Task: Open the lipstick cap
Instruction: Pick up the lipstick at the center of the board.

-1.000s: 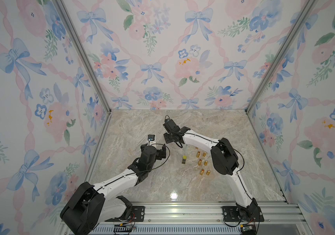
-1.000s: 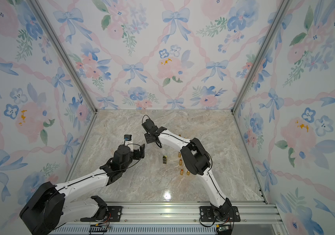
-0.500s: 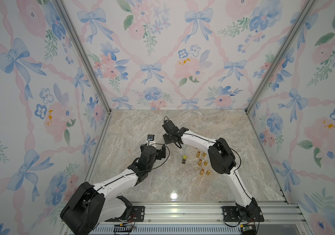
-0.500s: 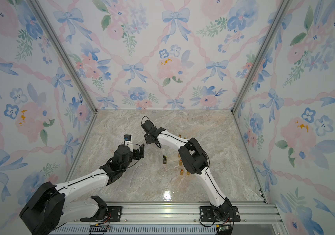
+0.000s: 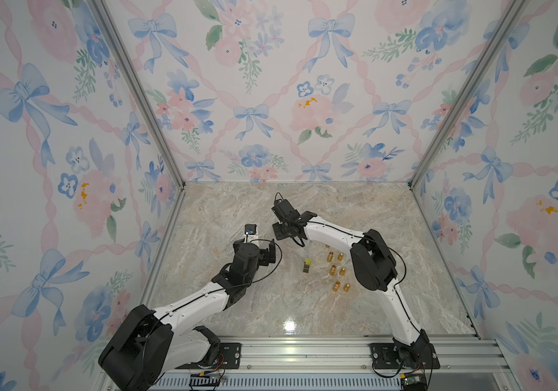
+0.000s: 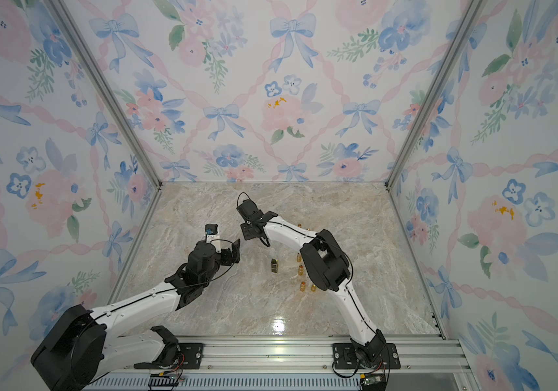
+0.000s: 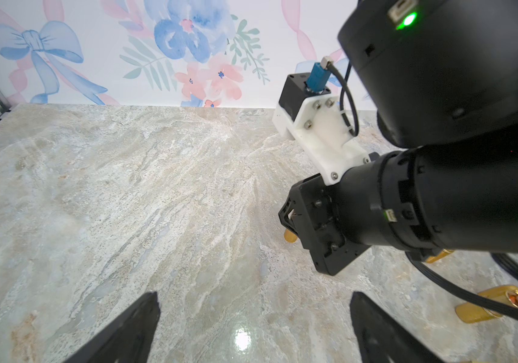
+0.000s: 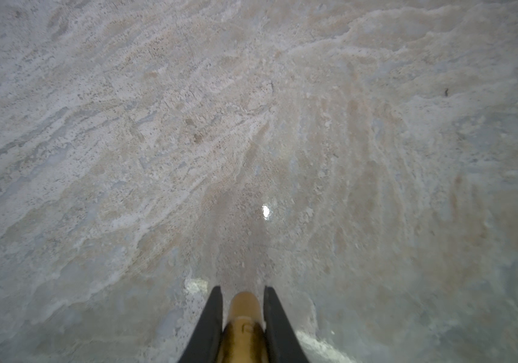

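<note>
Right jaws: clenched on a gold lipstick (image 8: 245, 317), pinched on both flanks, its rounded end protruding past the tips. It is probably held this way so that the free end is offered for pulling. Which end is the cap cannot be told, nor whether the tube is clear of the tabletop (image 8: 125, 125).

Left jaws: spread wide, empty, set near at about 7 o'clock of the right jaws in both top views.

Loose gold tubes (image 5: 332, 270) are scattered at 4 o'clock and a dark square tube (image 5: 307, 266) at 5 o'clock, apart from both jaws. The right arm's cable (image 7: 433, 275) is strung beside the approach and could be snagged.
</note>
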